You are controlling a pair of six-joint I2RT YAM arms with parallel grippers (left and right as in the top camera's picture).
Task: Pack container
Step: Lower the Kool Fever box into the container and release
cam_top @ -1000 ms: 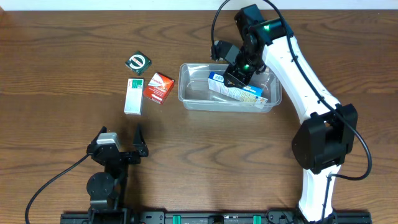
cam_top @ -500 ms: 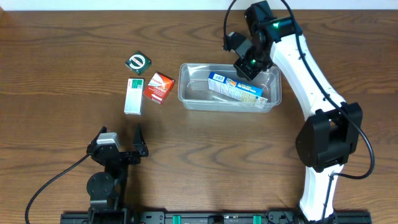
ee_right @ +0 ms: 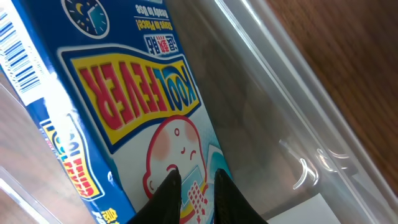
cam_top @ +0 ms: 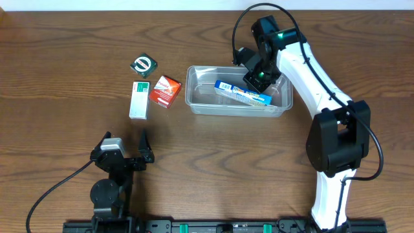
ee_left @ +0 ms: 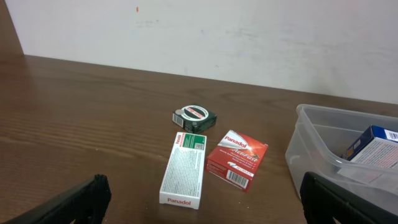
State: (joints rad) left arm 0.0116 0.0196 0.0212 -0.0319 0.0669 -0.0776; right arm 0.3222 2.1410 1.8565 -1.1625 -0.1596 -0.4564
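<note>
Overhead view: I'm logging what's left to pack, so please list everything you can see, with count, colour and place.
container: 1, clear plastic, right of the table's centre
Kool Fever box: 1, blue, lying inside the container
Panadol box: 1, red, on the table just left of the container
long Panadol box: 1, white and green, beside the red one
small box: 1, dark green with a round logo, behind the other two
table: 1, brown wood
left gripper: 1, black, parked at the near edge, open
right gripper: 1, black, fingers nearly together, over the blue box
</note>
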